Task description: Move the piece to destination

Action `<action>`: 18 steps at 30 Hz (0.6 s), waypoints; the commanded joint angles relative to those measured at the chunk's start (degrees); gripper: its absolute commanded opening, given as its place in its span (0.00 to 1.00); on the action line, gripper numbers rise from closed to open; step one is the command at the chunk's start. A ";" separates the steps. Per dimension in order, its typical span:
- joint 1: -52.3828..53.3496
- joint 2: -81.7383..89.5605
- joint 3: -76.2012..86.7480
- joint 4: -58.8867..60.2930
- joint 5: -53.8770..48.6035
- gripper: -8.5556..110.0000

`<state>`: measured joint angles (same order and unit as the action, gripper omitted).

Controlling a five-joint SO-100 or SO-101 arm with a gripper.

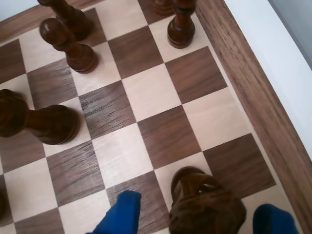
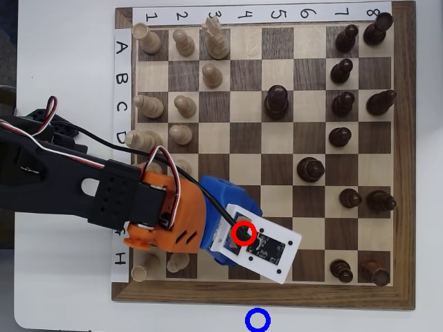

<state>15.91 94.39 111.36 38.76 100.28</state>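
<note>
In the wrist view my gripper point(image 1: 195, 217) is open, its two blue fingertips point(image 1: 122, 212) standing either side of a dark brown piece with a carved, uneven head, the knight as far as I can tell. The piece stands on a light square, one row in from the board's border. In the overhead view the piece is hidden under the white camera board point(image 2: 266, 249), where a red ring point(image 2: 234, 233) is drawn. The blue destination ring point(image 2: 248, 320) lies on the white surface just below the board's lower edge.
Dark pieces stand ahead in the wrist view point(image 1: 68, 46) point(image 1: 180, 27), and a bigger one is at the left point(image 1: 44, 122). The wooden border point(image 1: 253, 97) runs along the right. In the overhead view, pale pawns point(image 2: 178, 261) and dark pieces point(image 2: 340, 270) stand nearby.
</note>
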 commanded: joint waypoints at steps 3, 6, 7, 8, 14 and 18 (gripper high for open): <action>3.60 1.05 0.70 -7.21 10.37 0.28; 3.87 1.14 1.14 -8.35 9.67 0.27; 3.87 1.23 1.14 -8.44 9.58 0.26; 3.87 1.23 1.14 -8.53 9.23 0.25; 3.78 1.41 1.58 -8.35 9.14 0.19; 4.04 1.41 1.49 -7.82 11.34 0.13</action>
<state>18.11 94.39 113.20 33.75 100.28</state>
